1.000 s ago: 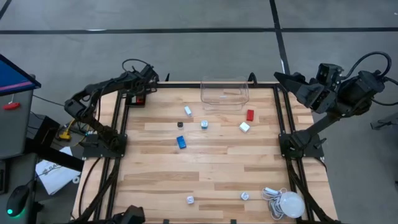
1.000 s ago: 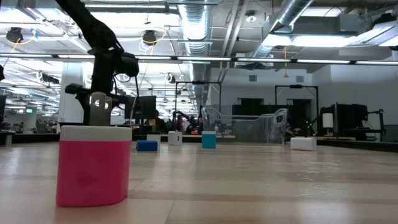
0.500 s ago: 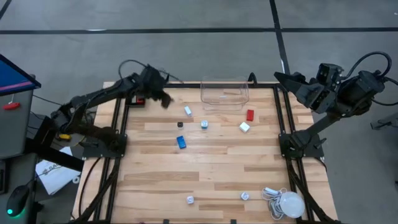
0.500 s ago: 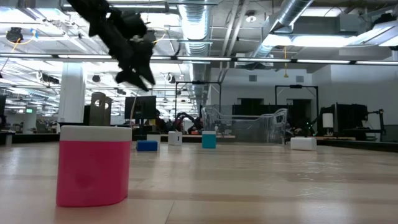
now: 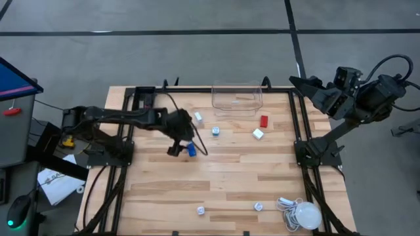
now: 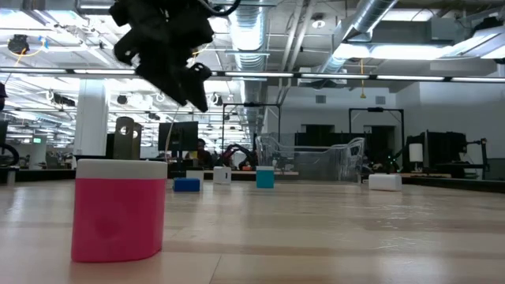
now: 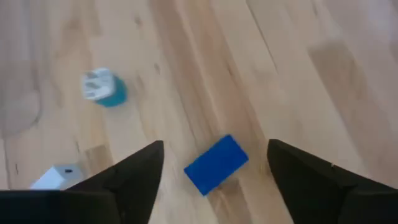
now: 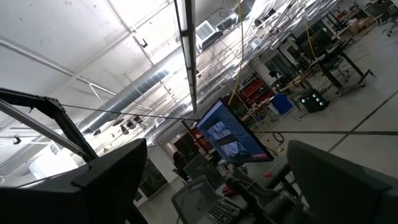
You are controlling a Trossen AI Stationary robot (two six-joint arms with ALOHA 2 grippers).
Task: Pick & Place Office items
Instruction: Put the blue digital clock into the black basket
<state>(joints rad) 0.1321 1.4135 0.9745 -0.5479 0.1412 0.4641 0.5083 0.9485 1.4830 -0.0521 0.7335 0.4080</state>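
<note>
Blue block (image 7: pixel 216 164) lies flat on wooden table (image 5: pixel 223 183), centre-left, tilted, framed between left fingers in wrist view. Left gripper (image 5: pixel 178 141) hovers just above it, jaws apart, nothing held. Teal-and-white piece (image 7: pixel 103 89) near; white block (image 5: pixel 198 117) beyond. Clear bin (image 5: pixel 237 98) at far edge.

Step judged: approach for pick. Next move calls for descent straddling block, wrist turned to match its tilt, then closing.

Right gripper (image 8: pixel 211 186) parked off table, raised, jaws wide, empty.

Two arms (image 5: pixel 125 118), one clear bin (image 5: pixel 237 98), one bulb (image 5: pixel 306 216).
</note>
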